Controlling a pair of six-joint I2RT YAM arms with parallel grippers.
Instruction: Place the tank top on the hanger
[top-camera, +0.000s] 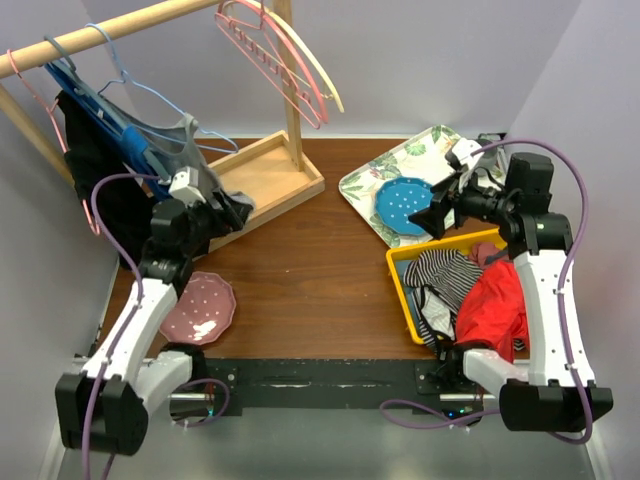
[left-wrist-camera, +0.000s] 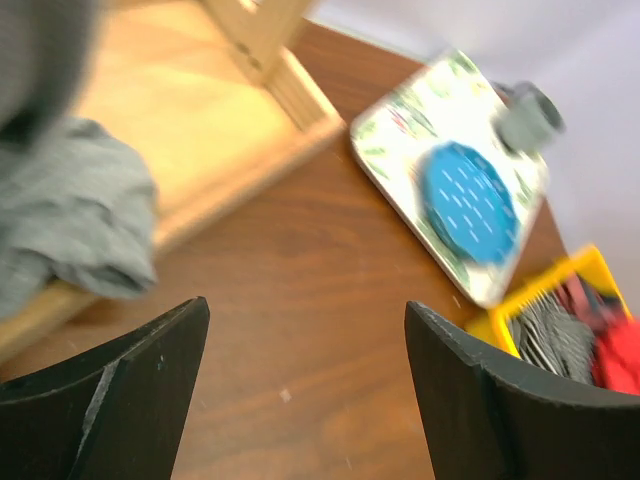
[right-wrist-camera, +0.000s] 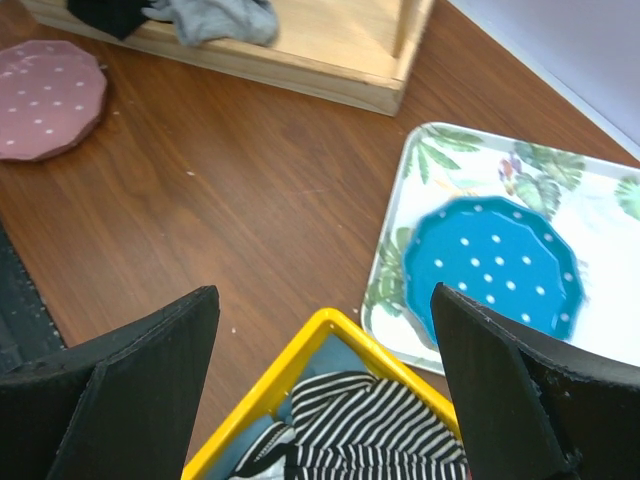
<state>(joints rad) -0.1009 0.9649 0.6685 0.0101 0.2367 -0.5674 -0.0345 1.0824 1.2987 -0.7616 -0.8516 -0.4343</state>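
Overhead view of a brown table (top-camera: 320, 290) with two robot arms mounted at its 6 o'clock edge. The grey tank top (top-camera: 183, 145) is at about 10 o'clock, beside the left arm. It droops from the thin pale-blue hanger (top-camera: 170, 106), which is hooked on a wooden rod, and its lower part is bunched on the wooden rack base (top-camera: 265, 170). How the straps sit on the hanger cannot be made out. The left gripper (left-wrist-camera: 305, 315) is released: its two dark fingers stand wide apart with only bare table between them, and the grey cloth lies just off its 9 o'clock side, apart from the fingers. That wrist view is blurred. The right gripper (right-wrist-camera: 325, 300) hovers at about 3 o'clock, also spread wide and holding nothing, above the rim of a yellow bin (right-wrist-camera: 300, 350). A black-and-white striped garment (right-wrist-camera: 350, 420) lies in the bin, and a red garment (top-camera: 495, 305) lies beside it. A blue dotted plate (right-wrist-camera: 495, 270) sits on a leaf-patterned tray (right-wrist-camera: 600, 220) at 1 o'clock — a pink dotted plate (right-wrist-camera: 45, 100) rests at 8 o'clock.
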